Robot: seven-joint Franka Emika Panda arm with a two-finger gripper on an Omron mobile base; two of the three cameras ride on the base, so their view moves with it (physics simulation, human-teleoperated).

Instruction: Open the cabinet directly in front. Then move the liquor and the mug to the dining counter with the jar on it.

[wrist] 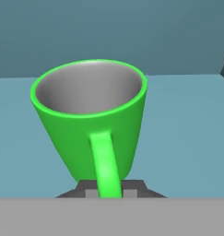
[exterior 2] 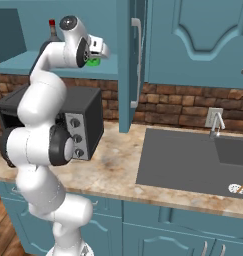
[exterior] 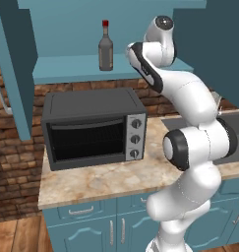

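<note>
**Claw pinched on the green mug's handle, up in the open cabinet**

From where I stand, the arm is reaching high into the cabinet (exterior: 67,69), whose doors hang open at either side. The claw (wrist: 108,190) is drawn in narrow, its two dark tips tight at the foot of the mug's handle, one on each flank. So it has the mug (wrist: 90,115) by the handle; the gap between the tips is no wider than the green strap itself.

Seen along the hand, the mug stands upright on the teal shelf, its grey inside showing, its handle running down toward six o'clock, straight at the claw. In the right base view a sliver of green (exterior 2: 94,62) peeks out just below the white hand, at about five o'clock from the wrist joint.

The liquor (exterior: 105,47), a dark bottle with a red cap, stands upright on the same shelf, well apart from the hand, at about nine o'clock from it in the left base view. Below the shelf, at six o'clock from the bottle, a toaster oven (exterior: 91,130) sits on the marbled counter (exterior: 91,182). A sink (exterior 2: 193,160) lies at three o'clock along that counter.
</note>
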